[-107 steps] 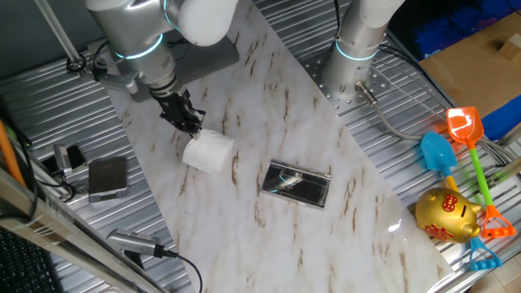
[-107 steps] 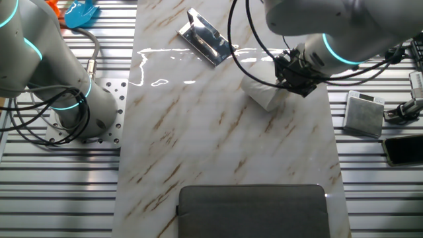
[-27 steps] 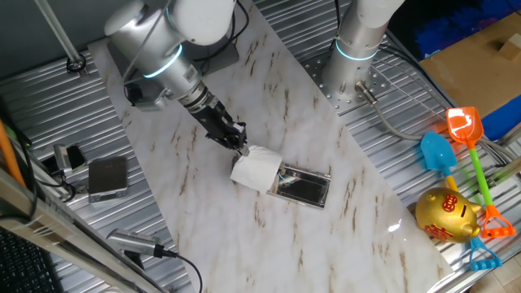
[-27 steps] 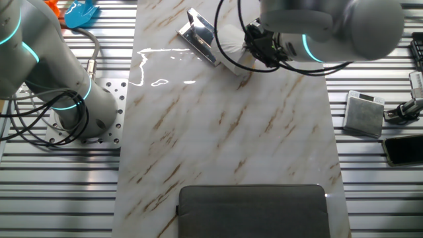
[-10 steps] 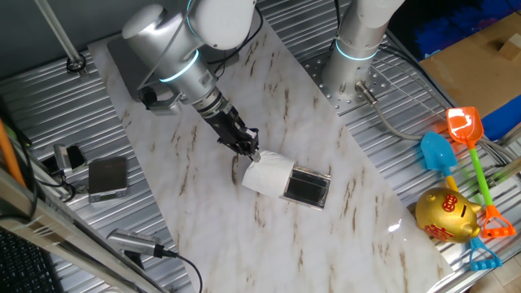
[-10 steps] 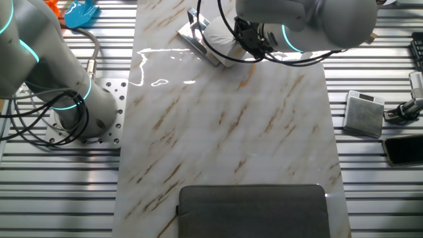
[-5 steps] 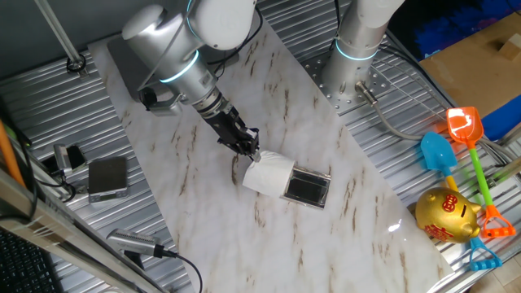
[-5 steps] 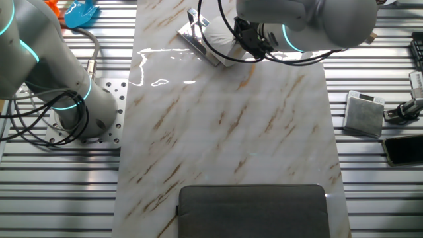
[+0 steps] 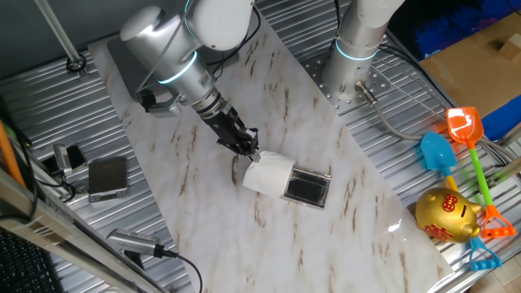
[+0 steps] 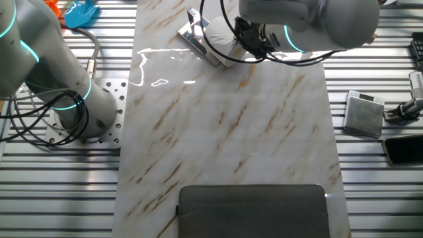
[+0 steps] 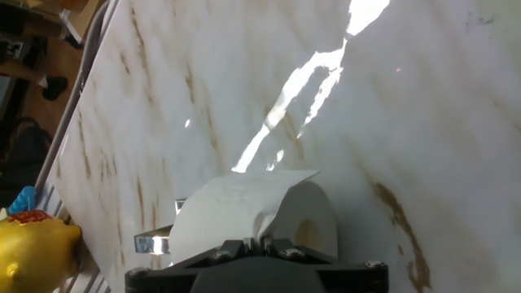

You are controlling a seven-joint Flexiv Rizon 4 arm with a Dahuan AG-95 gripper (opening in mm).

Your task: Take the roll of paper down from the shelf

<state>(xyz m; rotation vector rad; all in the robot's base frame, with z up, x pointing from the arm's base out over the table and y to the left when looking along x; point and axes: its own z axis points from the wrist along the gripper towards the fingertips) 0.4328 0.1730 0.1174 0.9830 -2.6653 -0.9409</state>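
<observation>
1. At the near end of the small low shelf with the dark glossy top and pale frame [image 9: 307, 188], the small white roll of toilet tissue with its hollow core [image 9: 268, 175] sits partly over the stand's edge and partly above the marbled white tabletop [image 9: 203, 203]; whether it rests on the stand or hangs just clear of it, I cannot tell.
2. The black two-finger gripper [image 9: 251, 154] is closed on the roll, pinching its wall at the end turned away from the shelf; in the hand view the fingers are sunk into the paper beside the core.
3. To do this step well, I'd judge the arm should lift a little before drawing the roll sideways, so its bottom clears the pale frame instead of dragging the light stand along.
4. The pinch holds soft paper only, so a slow, steady pull suits it; a jerk could tear a sheet or let the roll slip.
5. The roll lies on its side. Its long axis runs roughly in line with the fingers, one open end facing the gripper and the other the shelf.
6. A loose flap of tissue lies over the top.
</observation>
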